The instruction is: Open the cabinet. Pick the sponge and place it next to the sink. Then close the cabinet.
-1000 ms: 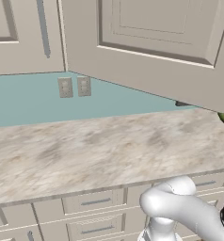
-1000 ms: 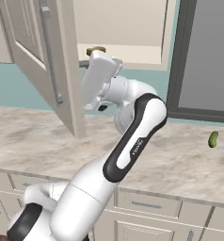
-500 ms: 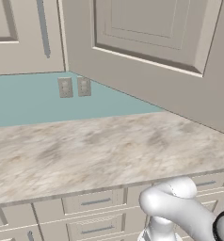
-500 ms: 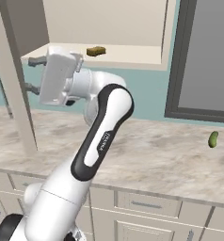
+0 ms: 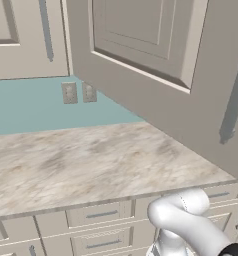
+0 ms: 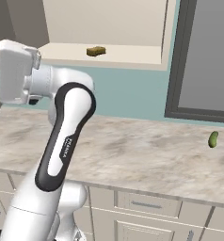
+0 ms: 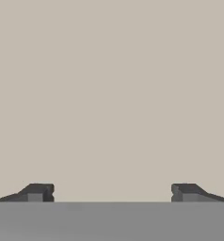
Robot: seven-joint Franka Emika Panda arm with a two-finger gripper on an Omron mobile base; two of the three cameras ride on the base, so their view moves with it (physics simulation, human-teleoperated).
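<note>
The cabinet stands open; its wide beige door (image 5: 156, 75) is swung out over the counter, with the grey bar handle (image 5: 233, 107) near its right edge. On the bare shelf (image 6: 128, 55) inside lies the small yellow-tan sponge (image 6: 96, 51). My gripper (image 7: 111, 192) is open, its fingertips (image 7: 38, 192) wide apart with nothing between them, facing a flat beige surface at close range. In the right base view the white hand body (image 6: 17, 70) is far left, well left of and below the sponge. The sink is out of view.
A marbled counter (image 6: 132, 150) runs below the cabinet, with beige drawers (image 5: 101, 215) under it. A small green pickle-like thing (image 6: 212, 139) lies on the counter at the right, below a dark-framed grey panel (image 6: 208, 56). Two wall outlets (image 5: 78, 92) sit on the teal backsplash.
The cabinet door has swung much further open, and my hand has moved left with it. The shelf and sponge have come fully into sight.
</note>
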